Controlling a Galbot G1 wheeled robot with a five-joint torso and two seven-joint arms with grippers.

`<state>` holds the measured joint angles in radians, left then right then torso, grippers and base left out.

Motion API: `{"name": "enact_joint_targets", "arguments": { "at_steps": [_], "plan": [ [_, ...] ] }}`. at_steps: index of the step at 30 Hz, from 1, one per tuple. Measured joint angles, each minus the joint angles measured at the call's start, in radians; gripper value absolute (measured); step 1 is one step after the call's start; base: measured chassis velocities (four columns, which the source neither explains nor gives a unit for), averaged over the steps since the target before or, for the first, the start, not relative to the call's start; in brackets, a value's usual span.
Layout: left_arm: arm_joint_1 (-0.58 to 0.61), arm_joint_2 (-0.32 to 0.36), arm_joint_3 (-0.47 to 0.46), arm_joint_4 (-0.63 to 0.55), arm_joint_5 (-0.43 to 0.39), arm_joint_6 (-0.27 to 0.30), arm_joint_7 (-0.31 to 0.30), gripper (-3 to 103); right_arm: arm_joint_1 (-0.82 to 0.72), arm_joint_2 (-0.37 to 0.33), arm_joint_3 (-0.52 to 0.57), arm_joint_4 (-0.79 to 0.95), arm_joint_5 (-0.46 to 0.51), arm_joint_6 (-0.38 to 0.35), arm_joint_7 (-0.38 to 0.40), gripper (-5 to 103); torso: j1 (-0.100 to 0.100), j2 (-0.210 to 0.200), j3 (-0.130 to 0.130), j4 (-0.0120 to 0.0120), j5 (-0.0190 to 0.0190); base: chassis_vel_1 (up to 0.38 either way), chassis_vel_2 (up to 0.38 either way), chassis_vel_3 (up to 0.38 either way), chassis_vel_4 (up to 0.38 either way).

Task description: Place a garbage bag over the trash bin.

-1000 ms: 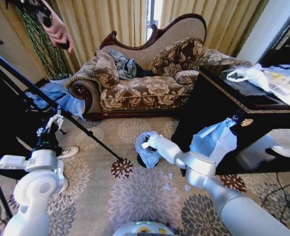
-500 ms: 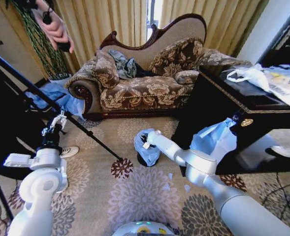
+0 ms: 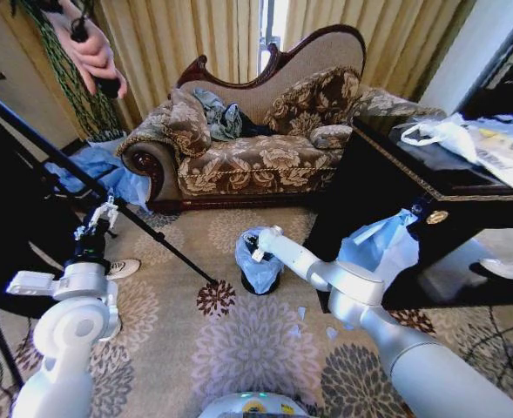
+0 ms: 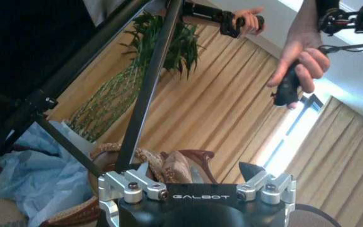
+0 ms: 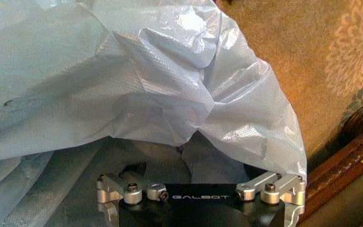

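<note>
Near left: left gripper (image 3: pixel 102 214) raised beside a tripod leg (image 3: pixel 91 185), fingers spread, nothing held, well apart from the work. Centre of the carpet (image 3: pixel 239 340), farther out: trash bin (image 3: pixel 269 284) upright, garbage bag (image 3: pixel 254 266) draped over its rim and sides. Right gripper (image 3: pixel 258 250) against the film at the bin's top, far nearer than the left; fingers buried in plastic, jaws open, nothing gripped. Far: sofa (image 3: pixel 247 157).
</note>
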<state>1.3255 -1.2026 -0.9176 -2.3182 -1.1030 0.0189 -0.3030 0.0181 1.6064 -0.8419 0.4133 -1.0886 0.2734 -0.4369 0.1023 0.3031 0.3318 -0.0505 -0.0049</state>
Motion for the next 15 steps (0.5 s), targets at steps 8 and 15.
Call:
{"name": "enact_joint_targets", "arguments": {
  "at_steps": [8, 15],
  "plan": [
    [-0.006, -0.005, 0.009, -0.008, 0.000, 0.000, 0.000, 99, 0.012, -0.057, 0.003, 0.011, -0.047, 0.032, -0.001, 100, 0.000, 0.000, 0.000, -0.0001, 0.0001, 0.000, 0.000, 0.000, 0.000],
    [-0.014, -0.003, 0.012, -0.004, -0.001, 0.004, -0.002, 99, 0.014, -0.108, -0.004, 0.069, -0.033, 0.056, -0.032, 103, 0.000, 0.000, 0.000, 0.0000, 0.0002, 0.000, 0.000, 0.000, 0.000]
  ]
}}
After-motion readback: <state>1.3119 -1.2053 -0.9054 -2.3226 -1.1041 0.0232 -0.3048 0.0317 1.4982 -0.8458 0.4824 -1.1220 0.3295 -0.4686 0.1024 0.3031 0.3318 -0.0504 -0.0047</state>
